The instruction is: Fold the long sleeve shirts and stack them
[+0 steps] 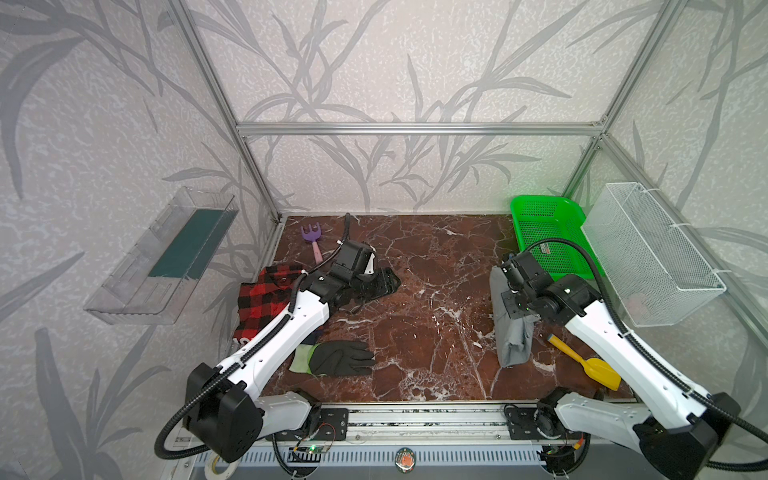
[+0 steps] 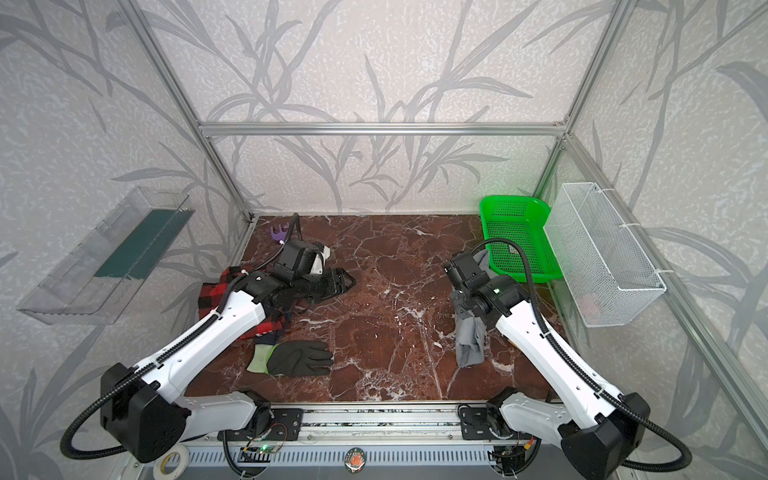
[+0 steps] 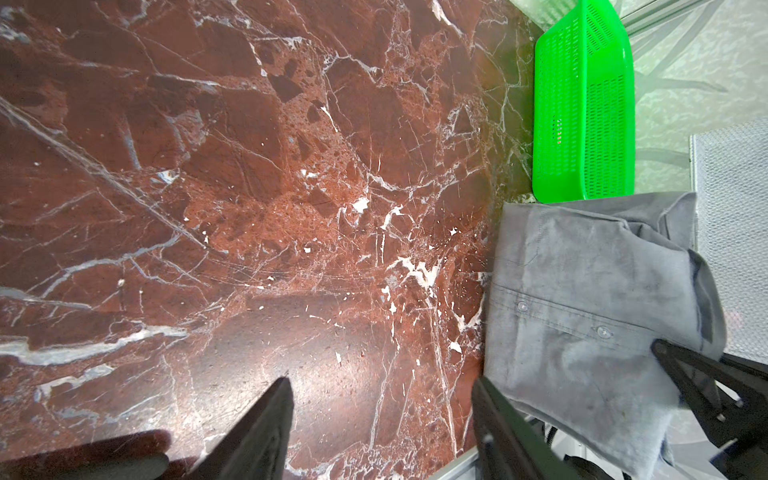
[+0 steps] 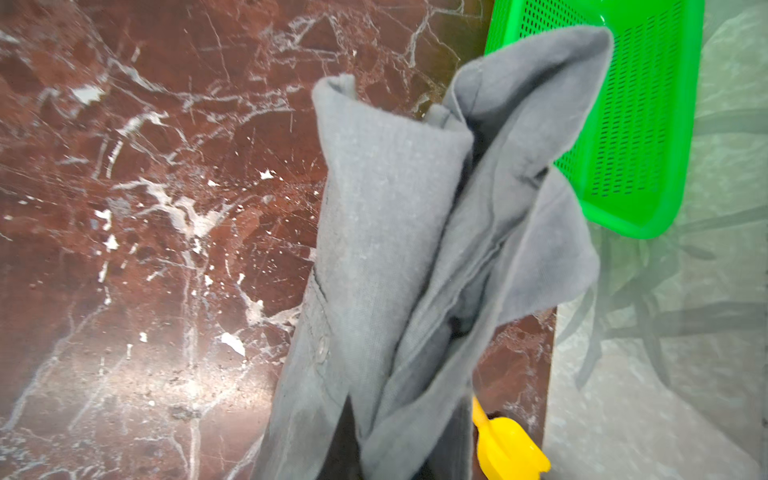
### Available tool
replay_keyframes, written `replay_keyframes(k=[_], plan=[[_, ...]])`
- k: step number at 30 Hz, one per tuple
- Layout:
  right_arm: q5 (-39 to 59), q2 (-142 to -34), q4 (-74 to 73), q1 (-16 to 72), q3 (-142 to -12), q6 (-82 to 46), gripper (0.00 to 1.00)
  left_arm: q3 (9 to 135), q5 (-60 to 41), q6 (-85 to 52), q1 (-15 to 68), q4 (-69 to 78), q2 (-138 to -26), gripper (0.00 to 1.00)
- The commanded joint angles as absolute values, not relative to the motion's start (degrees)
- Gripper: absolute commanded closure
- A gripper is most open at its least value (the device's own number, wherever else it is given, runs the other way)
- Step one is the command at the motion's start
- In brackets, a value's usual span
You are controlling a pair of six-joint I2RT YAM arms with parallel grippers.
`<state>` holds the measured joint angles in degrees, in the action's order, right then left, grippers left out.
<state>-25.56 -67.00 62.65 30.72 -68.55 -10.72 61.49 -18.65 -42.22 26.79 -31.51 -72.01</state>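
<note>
With the right pincer [image 1: 515,309] pinching the folded grey shirt [image 4: 395,232], hanging just beside the green basket [image 1: 544,237], and the left pincer [image 3: 382,380] spread, carry slowly across the surface [image 1: 415,291] to the plaid shirt [image 1: 266,299], well apart from that basket, without shaking folds loose.

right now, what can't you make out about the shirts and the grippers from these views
plaid shirt: both top views, the left arm covers much of it; hem lettering unreadable.
grey shirt: right wrist view, bunched folds hide its sleeves.
right gripper: same view, buried in the grey cloth; only a dark finger sliver shows.
white mesh basket: a pinkish thing inside, too blurred to name.
</note>
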Motion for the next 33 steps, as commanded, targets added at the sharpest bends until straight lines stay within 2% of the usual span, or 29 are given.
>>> replay_keyframes(k=[1,6,11,16,24,30,33], plan=[[-34.4,-67.11,66.43,30.84,-72.32,-9.86,1.0,59.98,-22.01,-43.04,25.95,-29.1,-69.7,0.31],[-42.81,-69.75,70.35,31.73,-76.64,-9.14,1.0,57.71,-23.93,-43.84,25.1,-27.02,-67.8,0.31],[-47.44,-77.7,72.55,36.06,-79.11,-10.9,1.0,55.98,-25.42,-44.2,23.88,-26.05,-66.4,0.31],[-43.25,-88.18,69.16,40.85,-78.33,-15.43,1.0,52.97,-26.26,-44.45,22.02,-25.54,-64.71,0.32],[-35.45,-109.79,68.29,52.6,-86.13,-24.82,1.0,50.27,-26.28,-44.04,19.82,-26.68,-62.43,0.32],[-26.55,-115.44,63.11,56.89,-90.0,-27.75,1.0,49.71,-24.53,-42.98,19.18,-28.6,-60.35,0.32],[-19.33,-115.12,58.57,57.08,-88.68,-28.83,0.87,49.72,-23.94,-42.5,19.01,-29.21,-59.44,0.32]])
